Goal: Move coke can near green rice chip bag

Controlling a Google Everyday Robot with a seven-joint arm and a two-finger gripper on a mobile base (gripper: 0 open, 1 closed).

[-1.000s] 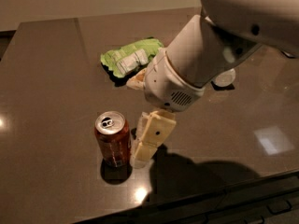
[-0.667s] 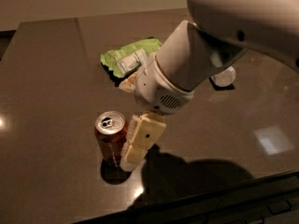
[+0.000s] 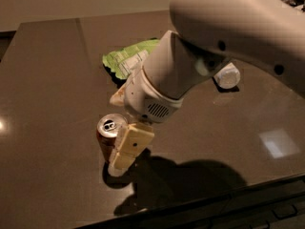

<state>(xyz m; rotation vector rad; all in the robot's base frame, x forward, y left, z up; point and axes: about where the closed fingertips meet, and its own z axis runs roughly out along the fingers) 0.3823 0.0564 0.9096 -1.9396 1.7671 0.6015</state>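
The coke can [image 3: 107,133] stands upright on the dark table [image 3: 52,80], front left of centre, its silver top and pull tab showing. My gripper [image 3: 120,152] is down at the can, right against its right side and covering part of it. The green rice chip bag [image 3: 127,59] lies flat behind the can, further back on the table, partly hidden by my arm. The can and the bag are apart.
A clear plastic bottle [image 3: 228,76] lies at the right behind my arm, mostly hidden by it. The table's front edge [image 3: 214,194] runs close below the can and the gripper. My large white arm [image 3: 228,27] fills the upper right.
My arm has moved left and forward, bringing the gripper from beside the can to right against it. The can and the bag have not moved.
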